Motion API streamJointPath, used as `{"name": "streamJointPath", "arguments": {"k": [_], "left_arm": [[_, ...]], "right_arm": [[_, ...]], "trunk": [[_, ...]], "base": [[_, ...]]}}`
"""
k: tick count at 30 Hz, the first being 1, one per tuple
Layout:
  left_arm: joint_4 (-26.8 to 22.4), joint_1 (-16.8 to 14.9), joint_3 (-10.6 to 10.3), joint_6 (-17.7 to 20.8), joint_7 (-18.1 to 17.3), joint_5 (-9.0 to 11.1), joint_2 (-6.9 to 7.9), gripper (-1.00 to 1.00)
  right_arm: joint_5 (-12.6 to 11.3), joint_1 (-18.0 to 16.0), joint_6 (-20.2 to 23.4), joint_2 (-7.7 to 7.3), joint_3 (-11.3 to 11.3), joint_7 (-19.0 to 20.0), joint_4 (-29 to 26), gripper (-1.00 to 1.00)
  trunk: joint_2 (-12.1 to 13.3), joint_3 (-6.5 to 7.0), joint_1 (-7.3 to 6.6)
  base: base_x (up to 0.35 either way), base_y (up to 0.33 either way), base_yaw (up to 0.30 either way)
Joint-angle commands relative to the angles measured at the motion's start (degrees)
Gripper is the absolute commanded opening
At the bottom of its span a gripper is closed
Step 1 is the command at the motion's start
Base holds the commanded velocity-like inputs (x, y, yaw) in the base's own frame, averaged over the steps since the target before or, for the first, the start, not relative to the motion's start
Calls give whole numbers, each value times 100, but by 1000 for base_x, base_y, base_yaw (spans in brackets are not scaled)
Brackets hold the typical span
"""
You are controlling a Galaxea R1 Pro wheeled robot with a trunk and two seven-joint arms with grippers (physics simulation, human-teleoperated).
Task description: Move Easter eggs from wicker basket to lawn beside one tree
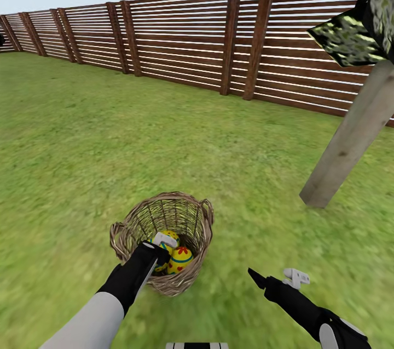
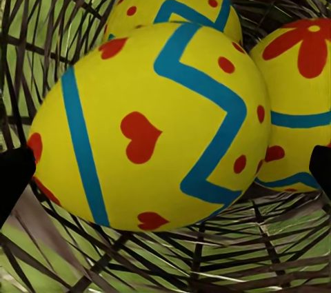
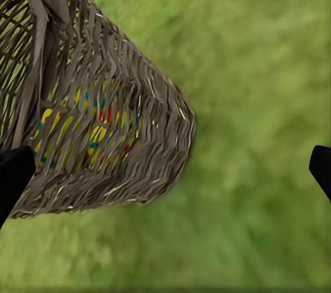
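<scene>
The wicker basket (image 1: 164, 239) stands on the lawn (image 1: 109, 146) close in front of me. My left gripper (image 1: 163, 253) reaches down into it, and is open. In the left wrist view three yellow Easter eggs lie together: a large near one (image 2: 152, 127), one behind it (image 2: 172, 3) and one beside it (image 2: 303, 100). The left gripper (image 2: 165, 172) straddles the near egg, with its black fingertips (image 2: 14, 176) apart. My right gripper (image 1: 273, 278) hovers open over grass to the basket's right. The right wrist view shows the basket's outer wall (image 3: 103, 120) beside the right gripper (image 3: 165, 172).
A tree with a pale leaning trunk (image 1: 350, 141) and dark speckled foliage (image 1: 366, 4) stands to the right, a short way beyond the basket. A brown slatted fence (image 1: 191, 36) closes the garden at the back. Open grass stretches left and ahead.
</scene>
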Motion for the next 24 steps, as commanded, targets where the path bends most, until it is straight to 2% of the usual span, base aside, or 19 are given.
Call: {"name": "streamJointPath", "arguments": {"k": [1, 14, 19, 24], "left_arm": [[-23, -2, -9, 30, 4, -19, 3, 100], [-341, -4, -8, 12, 7, -19, 10, 100], [-350, -4, -11, 12, 1, -19, 10, 100], [-351, -4, -20, 12, -1, -19, 10, 100]], "right_arm": [[-24, -5, 44, 6, -16, 17, -4, 100], [-24, -4, 42, 6, -17, 20, -4, 100], [-24, -5, 44, 6, -18, 18, -4, 100], [-24, -4, 45, 6, -18, 17, -4, 100]], "trunk": [[-2, -5, -1], [-2, -5, -1], [-9, -116, 12], [-9, -116, 12]], "base": [[0, 0, 0], [0, 0, 0], [0, 0, 0], [0, 0, 0]]}}
